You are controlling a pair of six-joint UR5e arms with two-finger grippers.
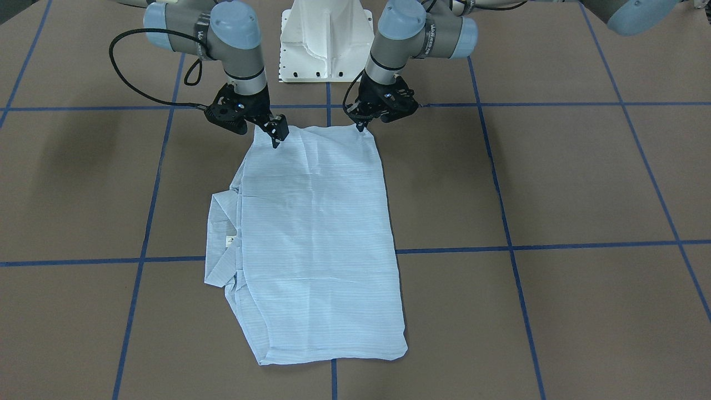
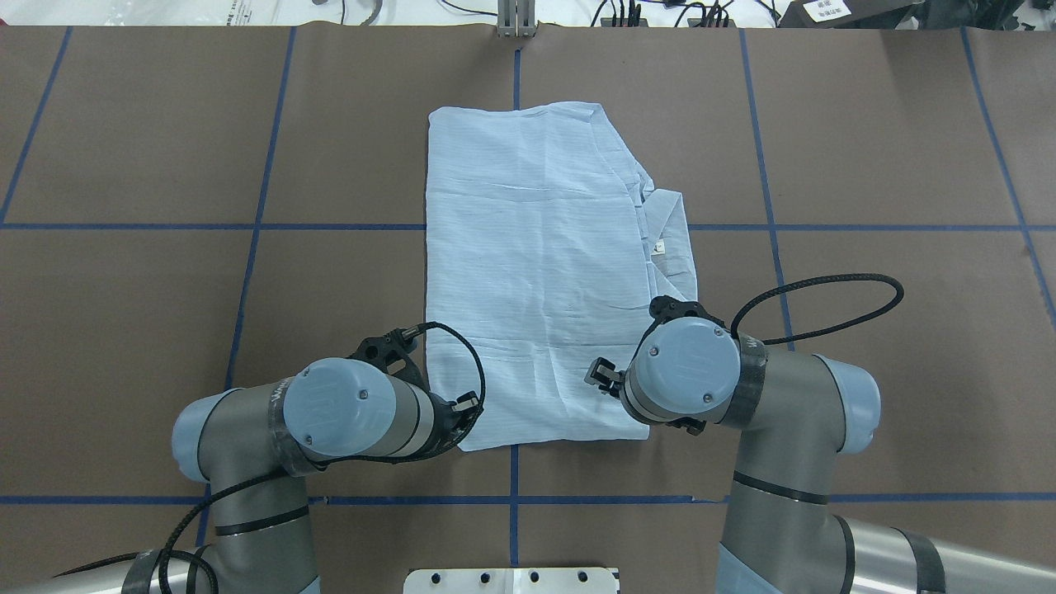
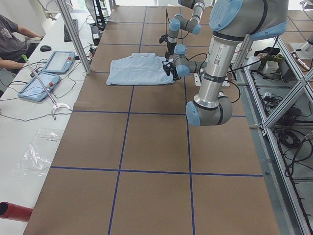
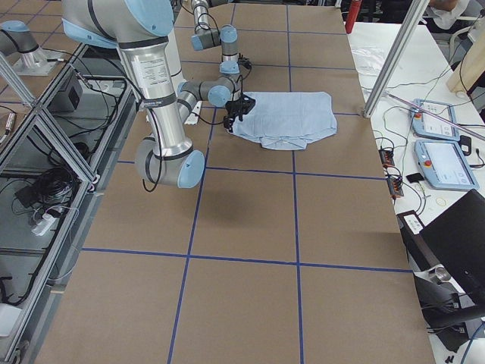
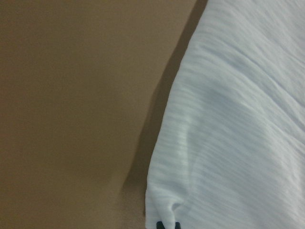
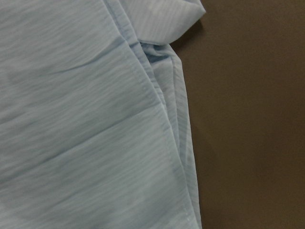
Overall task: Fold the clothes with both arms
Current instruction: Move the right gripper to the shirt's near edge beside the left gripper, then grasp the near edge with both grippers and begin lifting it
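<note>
The light-blue pinstriped shirt (image 1: 316,239) lies flat on the brown table, folded into a long rectangle. Its collar (image 1: 219,239) and white neck label stick out on the side of my right arm. It also shows in the overhead view (image 2: 528,247). My left gripper (image 1: 361,126) is shut on the shirt's near corner; the left wrist view shows the cloth (image 5: 238,119) puckered at the fingertips. My right gripper (image 1: 276,141) points down onto the near edge by the other corner, its fingers open above the cloth. The right wrist view shows the shirt's folded edge and bare table, no fingertips.
The white pedestal base (image 1: 326,39) stands just behind the shirt's near edge. Blue tape lines (image 1: 505,222) grid the brown table. An operators' desk with tablets (image 3: 49,68) and an aluminium post (image 3: 73,34) border the far side.
</note>
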